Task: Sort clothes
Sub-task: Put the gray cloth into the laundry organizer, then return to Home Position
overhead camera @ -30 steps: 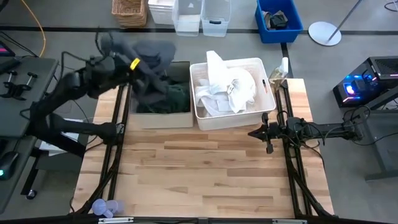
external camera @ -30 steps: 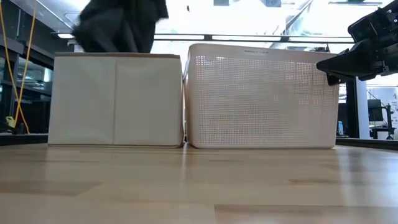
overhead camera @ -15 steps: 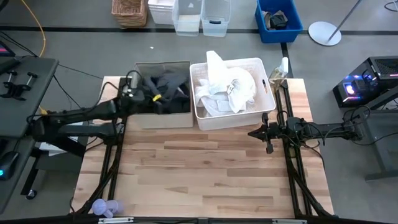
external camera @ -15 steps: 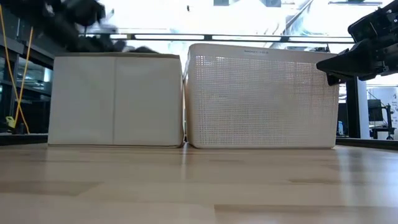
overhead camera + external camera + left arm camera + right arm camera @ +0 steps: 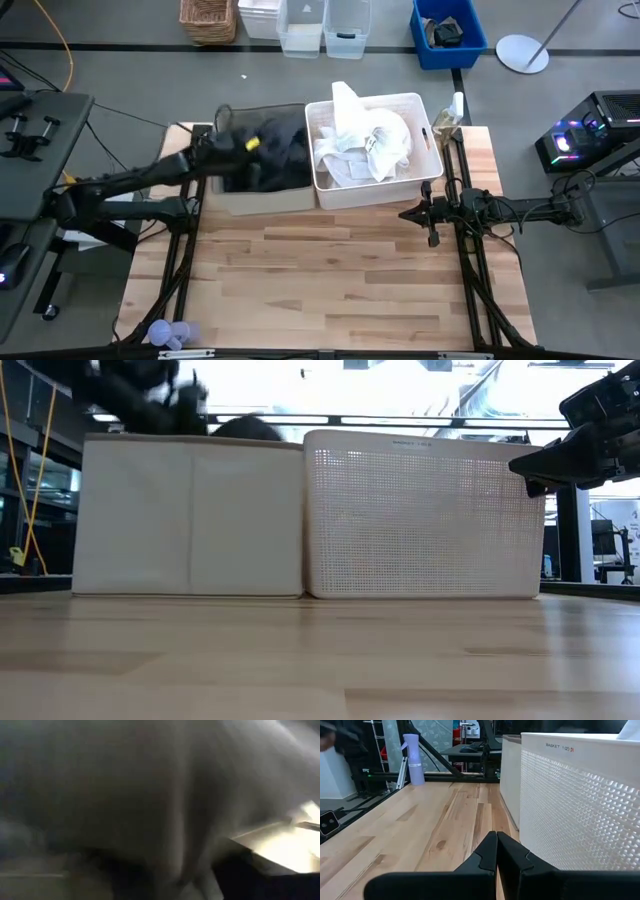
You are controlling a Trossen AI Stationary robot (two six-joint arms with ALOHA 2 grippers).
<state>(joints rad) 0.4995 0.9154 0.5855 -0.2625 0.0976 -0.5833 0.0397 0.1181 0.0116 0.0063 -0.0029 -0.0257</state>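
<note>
My left gripper (image 5: 240,152) reaches from the table's left into the beige fabric bin (image 5: 265,198), low over a heap of dark grey and dark green clothes (image 5: 275,150). Dark cloth (image 5: 150,795) fills the left wrist view. In the low view the arm (image 5: 150,385) sits just above the bin's rim, with a dark hump of cloth (image 5: 245,428) beside it. White shirts (image 5: 365,140) are piled in the white perforated basket (image 5: 375,190). My right gripper (image 5: 415,212) waits shut and empty near the table's right side, beside the basket (image 5: 496,840).
The bin and the basket stand side by side at the table's far edge, touching. A small lavender plastic jug stands at the near left corner. A spray bottle (image 5: 457,105) stands at the far right corner. Bare wood lies in front of the containers.
My left gripper has come down from high over the bin's far left corner and gone into the bin with the dark grey garment, which now lies on the heap inside. The bin has shifted a little toward the white basket.
</note>
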